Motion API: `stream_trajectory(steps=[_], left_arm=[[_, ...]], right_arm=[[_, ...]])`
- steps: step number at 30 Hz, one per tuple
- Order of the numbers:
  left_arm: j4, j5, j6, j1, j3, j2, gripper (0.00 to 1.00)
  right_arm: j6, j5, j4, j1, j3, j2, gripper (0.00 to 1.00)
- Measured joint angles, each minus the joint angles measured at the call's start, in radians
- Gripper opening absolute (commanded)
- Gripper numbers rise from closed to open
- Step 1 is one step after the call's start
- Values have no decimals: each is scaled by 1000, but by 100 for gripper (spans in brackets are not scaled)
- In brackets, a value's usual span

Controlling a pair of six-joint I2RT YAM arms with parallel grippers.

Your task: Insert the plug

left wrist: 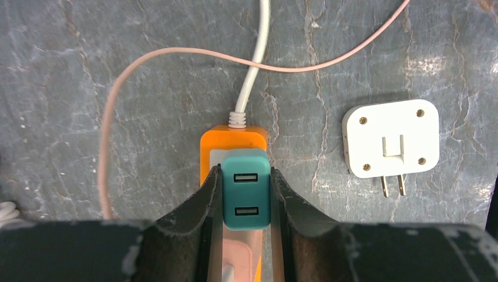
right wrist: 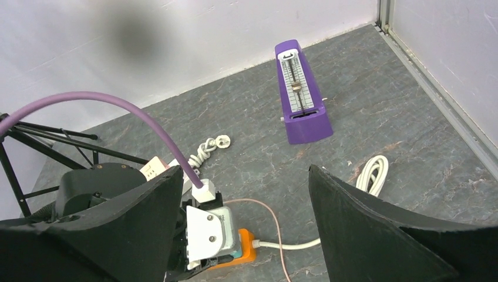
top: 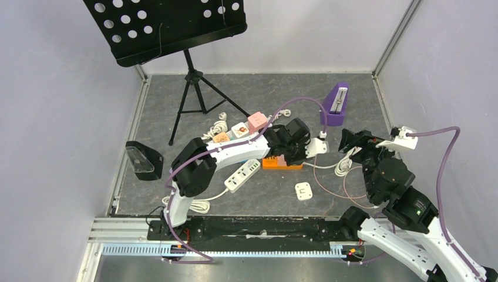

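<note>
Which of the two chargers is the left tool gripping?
The teal USB charger, on the orange strip; the white charger lies loose, prongs showing.

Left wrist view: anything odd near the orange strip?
The white adapter lies loose right of the orange strip, prongs bare, plugged into nothing. A thin pink cable crosses the strip's white cord.

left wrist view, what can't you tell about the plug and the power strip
Prongs: left wrist view, hidden under the teal plug body, so seating in the orange power strip is unclear.
Strip's near end: left wrist view, covered by the left gripper and cut off at the bottom edge.
Plug in top view: hidden under that gripper.
</note>
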Motion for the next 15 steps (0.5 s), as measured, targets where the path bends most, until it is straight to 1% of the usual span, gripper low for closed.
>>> stream_trajectory(steps=[3, 8, 12, 15], left_arm=[[28, 4, -4, 7, -36, -6, 2], [34, 30, -9, 21, -41, -9, 3], [40, 55, -12, 32, -46, -9, 12], [54, 65, -25, 39, -56, -14, 26]], right_arm=[[0, 0, 3, 0, 0, 0, 80], [0, -1, 4, 0, 0, 1, 80], [-1, -1, 5, 0, 0, 5, 80], [-2, -4, 5, 0, 0, 8, 80]])
